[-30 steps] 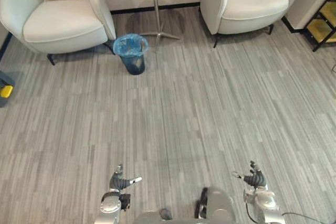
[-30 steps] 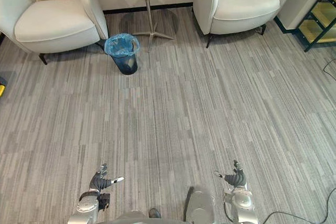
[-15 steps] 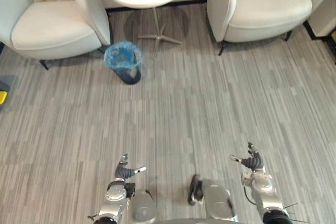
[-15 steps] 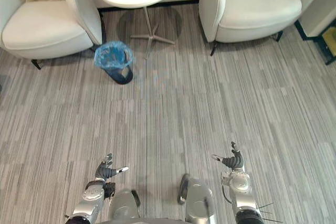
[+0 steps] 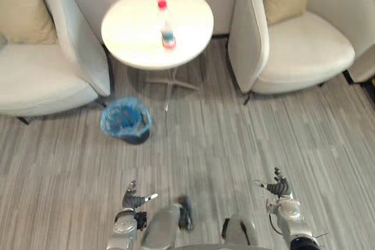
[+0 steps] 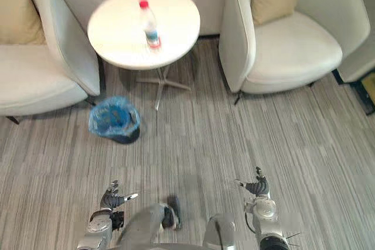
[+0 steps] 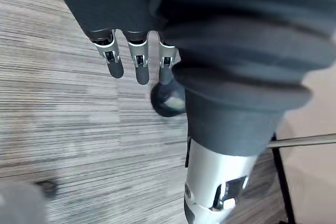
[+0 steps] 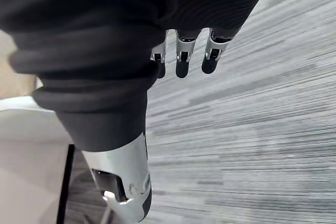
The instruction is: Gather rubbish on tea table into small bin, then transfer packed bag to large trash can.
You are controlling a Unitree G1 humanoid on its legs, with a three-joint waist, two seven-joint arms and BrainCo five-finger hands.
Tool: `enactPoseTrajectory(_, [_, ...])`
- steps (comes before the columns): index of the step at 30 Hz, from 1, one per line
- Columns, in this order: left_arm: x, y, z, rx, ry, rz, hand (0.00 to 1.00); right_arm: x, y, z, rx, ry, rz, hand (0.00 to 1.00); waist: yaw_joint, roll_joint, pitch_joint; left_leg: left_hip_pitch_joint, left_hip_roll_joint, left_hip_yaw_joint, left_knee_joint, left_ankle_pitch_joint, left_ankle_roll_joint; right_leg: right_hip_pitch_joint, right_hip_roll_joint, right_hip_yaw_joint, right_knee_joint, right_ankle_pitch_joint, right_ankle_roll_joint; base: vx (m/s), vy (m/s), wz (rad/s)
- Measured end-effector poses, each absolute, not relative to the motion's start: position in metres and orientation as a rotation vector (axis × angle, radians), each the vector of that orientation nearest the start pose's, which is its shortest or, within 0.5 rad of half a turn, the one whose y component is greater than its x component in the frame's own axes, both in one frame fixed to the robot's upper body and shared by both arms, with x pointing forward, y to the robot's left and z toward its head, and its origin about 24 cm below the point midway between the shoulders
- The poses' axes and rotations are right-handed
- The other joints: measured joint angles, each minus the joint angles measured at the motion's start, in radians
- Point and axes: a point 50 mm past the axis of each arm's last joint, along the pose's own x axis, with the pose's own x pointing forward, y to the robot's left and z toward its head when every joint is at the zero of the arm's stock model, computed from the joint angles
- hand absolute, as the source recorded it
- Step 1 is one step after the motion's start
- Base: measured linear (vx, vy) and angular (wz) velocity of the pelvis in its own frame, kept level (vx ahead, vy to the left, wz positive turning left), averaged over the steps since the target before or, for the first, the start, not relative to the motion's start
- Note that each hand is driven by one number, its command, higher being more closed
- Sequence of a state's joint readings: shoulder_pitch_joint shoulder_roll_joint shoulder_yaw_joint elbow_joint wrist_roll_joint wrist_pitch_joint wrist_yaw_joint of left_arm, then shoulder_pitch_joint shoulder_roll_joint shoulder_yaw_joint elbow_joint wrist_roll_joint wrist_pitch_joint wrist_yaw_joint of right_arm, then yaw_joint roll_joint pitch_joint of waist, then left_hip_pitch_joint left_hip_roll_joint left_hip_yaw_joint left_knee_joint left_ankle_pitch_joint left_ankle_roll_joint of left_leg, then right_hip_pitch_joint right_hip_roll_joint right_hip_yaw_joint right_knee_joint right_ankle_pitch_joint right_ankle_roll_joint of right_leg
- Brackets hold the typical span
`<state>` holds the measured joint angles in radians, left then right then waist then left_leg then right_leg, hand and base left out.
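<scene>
A clear plastic bottle [image 5: 166, 27] with a red cap stands upright on the round white tea table [image 5: 132, 39] between two armchairs. The small dark bin [image 5: 125, 122] lined with a blue bag sits on the floor left of the table's foot. My left hand [image 5: 132, 201] hangs low at the lower left, fingers relaxed and holding nothing. My right hand [image 5: 278, 189] hangs at the lower right, likewise open and holding nothing. Each wrist view shows straight fingers [image 7: 137, 64] over bare carpet, with my right hand's fingers [image 8: 181, 56] also free.
A white armchair [image 5: 35, 80] with a tan cushion stands left of the table, and a second one [image 5: 299, 51] stands to the right. Grey striped carpet [image 5: 234, 144] lies between me and the table.
The camera has moved forward and tipped up, so the table, bottle and bin sit lower and larger in view. Both hands stay low, open and holding nothing.
</scene>
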<state>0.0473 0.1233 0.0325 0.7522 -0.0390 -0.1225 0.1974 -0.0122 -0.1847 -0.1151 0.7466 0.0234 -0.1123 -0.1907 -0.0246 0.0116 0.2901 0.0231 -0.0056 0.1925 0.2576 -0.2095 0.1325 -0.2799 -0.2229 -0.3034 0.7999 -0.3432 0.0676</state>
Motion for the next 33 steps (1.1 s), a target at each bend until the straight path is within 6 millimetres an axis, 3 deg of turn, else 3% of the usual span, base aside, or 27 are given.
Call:
enactPoseTrajectory(1, [0.175, 0.208, -0.108, 0.136, 0.657, 0.286, 0.00, 0.192, -0.242, -0.091, -0.180, 0.596, -0.361, 0.00, -0.002, 0.004, 0.003, 0.006, 0.005, -0.006, 0.000, 0.000, 0.000, -0.009, 0.012, 0.009, -0.048, 0.003, 0.001, 0.52, -0.125, 0.93])
enactPoseTrajectory(2, [0.181, 0.206, -0.106, 0.130, 0.642, 0.283, 0.00, 0.192, -0.244, -0.091, -0.185, 0.595, -0.363, 0.00, -0.014, 0.011, 0.008, 0.028, 0.022, -0.026, 0.001, 0.000, -0.023, -0.042, 0.056, 0.060, -0.233, 0.045, 0.015, 0.54, -0.190, 0.93])
enactPoseTrajectory(3, [0.182, 0.207, -0.105, 0.126, 0.639, 0.284, 0.00, 0.187, -0.244, -0.093, -0.191, 0.607, -0.365, 0.00, -0.017, 0.006, 0.005, 0.066, 0.038, -0.056, 0.008, -0.027, -0.112, -0.040, 0.106, 0.157, -0.483, 0.203, 0.018, 0.54, -0.190, 0.93])
enactPoseTrajectory(4, [0.182, 0.207, -0.105, 0.127, 0.640, 0.285, 0.00, 0.184, -0.244, -0.094, -0.193, 0.612, -0.365, 0.00, -0.016, 0.000, 0.003, 0.072, 0.038, -0.059, 0.013, -0.041, -0.135, -0.037, 0.114, 0.180, -0.522, 0.250, 0.010, 0.54, -0.253, 1.07])
enactPoseTrajectory(5, [0.182, 0.204, -0.107, 0.117, 0.649, 0.282, 0.00, 0.177, -0.249, -0.095, -0.218, 0.625, -0.367, 0.00, -0.021, 0.006, 0.001, 0.077, 0.057, -0.098, 0.065, -0.083, -0.196, -0.037, 0.124, 0.207, -0.479, 0.397, -0.032, 0.53, -0.313, 0.85])
enactPoseTrajectory(6, [0.181, 0.200, -0.108, 0.110, 0.650, 0.274, 0.00, 0.178, -0.249, -0.093, -0.223, 0.617, -0.368, 0.00, -0.020, 0.013, -0.004, 0.041, 0.090, -0.113, 0.142, -0.061, -0.229, -0.034, 0.119, 0.176, -0.435, 0.343, -0.048, 0.62, -0.382, 0.93])
enactPoseTrajectory(7, [0.182, 0.198, -0.108, 0.104, 0.651, 0.272, 0.00, 0.181, -0.249, -0.089, -0.224, 0.596, -0.367, 0.00, -0.020, 0.015, -0.004, 0.018, 0.099, -0.114, 0.197, -0.043, -0.242, -0.027, 0.116, 0.158, -0.425, 0.318, -0.053, 0.58, -0.373, 0.76])
enactPoseTrajectory(8, [0.182, 0.194, -0.109, 0.093, 0.653, 0.270, 0.00, 0.184, -0.249, -0.084, -0.224, 0.562, -0.367, 0.00, -0.024, 0.021, -0.001, -0.046, 0.132, -0.102, 0.347, 0.016, -0.247, 0.012, 0.116, 0.116, -0.425, 0.283, -0.070, 0.43, -0.303, 0.86])
enactPoseTrajectory(9, [0.181, 0.191, -0.110, 0.083, 0.656, 0.266, 0.00, 0.185, -0.246, -0.082, -0.222, 0.545, -0.359, 0.00, -0.019, 0.022, 0.002, -0.115, 0.183, -0.079, 0.498, 0.053, -0.247, 0.085, 0.123, 0.078, -0.457, 0.267, -0.086, 0.43, -0.291, 0.83])
enactPoseTrajectory(11, [0.179, 0.188, -0.111, 0.081, 0.663, 0.260, 0.00, 0.188, -0.240, -0.079, -0.204, 0.518, -0.356, 0.00, -0.008, 0.005, 0.009, -0.144, 0.235, -0.001, 0.584, 0.029, -0.211, 0.208, 0.124, 0.039, -0.529, 0.263, -0.092, 0.34, -0.210, 0.63])
enactPoseTrajectory(12, [0.179, 0.188, -0.112, 0.081, 0.664, 0.258, 0.00, 0.189, -0.238, -0.077, -0.197, 0.502, -0.357, 0.00, -0.006, 0.000, 0.008, -0.154, 0.237, 0.022, 0.574, 0.020, -0.206, 0.240, 0.117, 0.024, -0.553, 0.263, -0.092, 0.32, -0.171, 0.59])
enactPoseTrajectory(13, [0.179, 0.186, -0.112, 0.079, 0.664, 0.252, 0.00, 0.191, -0.238, -0.074, -0.194, 0.473, -0.360, 0.00, -0.003, -0.007, 0.010, -0.171, 0.237, 0.064, 0.510, 0.015, -0.209, 0.289, 0.110, 0.004, -0.594, 0.264, -0.092, 0.26, -0.109, 0.43])
enactPoseTrajectory(15, [0.179, 0.183, -0.112, 0.079, 0.662, 0.242, 0.00, 0.193, -0.240, -0.071, -0.192, 0.456, -0.369, 0.00, -0.001, 0.012, -0.001, -0.197, 0.231, 0.098, 0.337, 0.019, -0.214, 0.313, 0.111, -0.026, -0.628, 0.261, -0.085, 0.23, -0.030, 0.33])
enactPoseTrajectory(16, [0.179, 0.182, -0.112, 0.078, 0.664, 0.238, 0.00, 0.191, -0.244, -0.071, -0.201, 0.459, -0.375, 0.00, 0.000, 0.033, -0.009, -0.206, 0.229, 0.120, 0.196, 0.061, -0.223, 0.313, 0.119, -0.033, -0.628, 0.252, -0.070, 0.20, 0.068, 0.18])
enactPoseTrajectory(17, [0.175, 0.180, -0.114, 0.074, 0.676, 0.236, 0.00, 0.188, -0.246, -0.071, -0.207, 0.466, -0.377, 0.00, -0.001, 0.069, -0.022, -0.214, 0.232, 0.115, 0.107, 0.183, -0.201, 0.315, 0.145, -0.032, -0.617, 0.229, -0.042, 0.20, 0.093, 0.11])
enactPoseTrajectory(18, [0.174, 0.181, -0.115, 0.077, 0.683, 0.236, 0.00, 0.189, -0.244, -0.071, -0.203, 0.466, -0.375, 0.00, 0.000, 0.078, -0.027, -0.203, 0.232, 0.115, 0.106, 0.153, -0.176, 0.314, 0.147, -0.029, -0.602, 0.215, -0.032, 0.20, 0.126, 0.19])
enactPoseTrajectory(20, [0.175, 0.183, -0.115, 0.093, 0.683, 0.229, 0.00, 0.190, -0.235, -0.073, -0.195, 0.467, -0.346, 0.00, -0.001, 0.030, -0.023, -0.180, 0.179, 0.113, 0.056, 0.137, -0.173, 0.276, 0.084, -0.020, -0.515, 0.159, -0.002, 0.17, 0.125, 0.21])
enactPoseTrajectory(22, [0.167, 0.182, -0.119, 0.096, 0.706, 0.217, 0.00, 0.195, -0.229, -0.067, -0.200, 0.430, -0.321, 0.00, 0.004, 0.000, -0.021, -0.158, 0.134, 0.136, 0.052, 0.101, -0.150, 0.244, 0.019, 0.002, -0.414, 0.105, 0.025, 0.10, 0.106, -0.05])
enactPoseTrajectory(26, [0.148, 0.188, -0.126, 0.123, 0.758, 0.200, 0.00, 0.215, -0.210, -0.044, -0.257, 0.301, -0.222, 0.00, 0.004, -0.008, -0.023, -0.114, 0.085, 0.162, 0.059, 0.039, -0.129, 0.193, -0.040, 0.081, -0.260, 0.095, 0.033, 0.08, 0.114, -0.16])
enactPoseTrajectory(28, [0.149, 0.194, -0.125, 0.143, 0.751, 0.204, 0.00, 0.218, -0.201, -0.039, -0.278, 0.265, -0.181, 0.00, -0.007, -0.006, -0.026, -0.100, 0.081, 0.126, 0.047, 0.037, -0.124, 0.156, -0.041, 0.100, -0.193, 0.095, 0.018, 0.09, 0.043, 0.32])
enactPoseTrajectory(30, [0.151, 0.199, -0.123, 0.155, 0.737, 0.208, 0.00, 0.222, -0.196, -0.032, -0.310, 0.222, -0.156, 0.00, -0.010, -0.009, -0.028, -0.091, 0.094, 0.106, 0.040, 0.043, -0.129, 0.141, -0.005, 0.141, -0.287, 0.078, 0.026, 0.09, -0.021, 0.41])
enactPoseTrajectory(32, [0.147, 0.207, -0.123, 0.178, 0.746, 0.217, 0.00, 0.225, -0.195, -0.029, -0.331, 0.200, -0.147, 0.00, -0.008, -0.032, -0.040, -0.089, 0.081, 0.099, 0.058, 0.044, -0.132, 0.134, 0.011, 0.155, -0.394, 0.164, 0.019, 0.10, -0.083, 0.37])
enactPoseTrajectory(33, [0.144, 0.206, -0.127, 0.170, 0.769, 0.221, 0.00, 0.227, -0.198, -0.026, -0.356, 0.189, -0.147, 0.00, -0.015, -0.020, -0.044, -0.086, 0.078, 0.065, 0.059, 0.048, -0.141, 0.153, 0.015, 0.156, -0.402, 0.173, 0.036, 0.15, -0.128, 0.30])
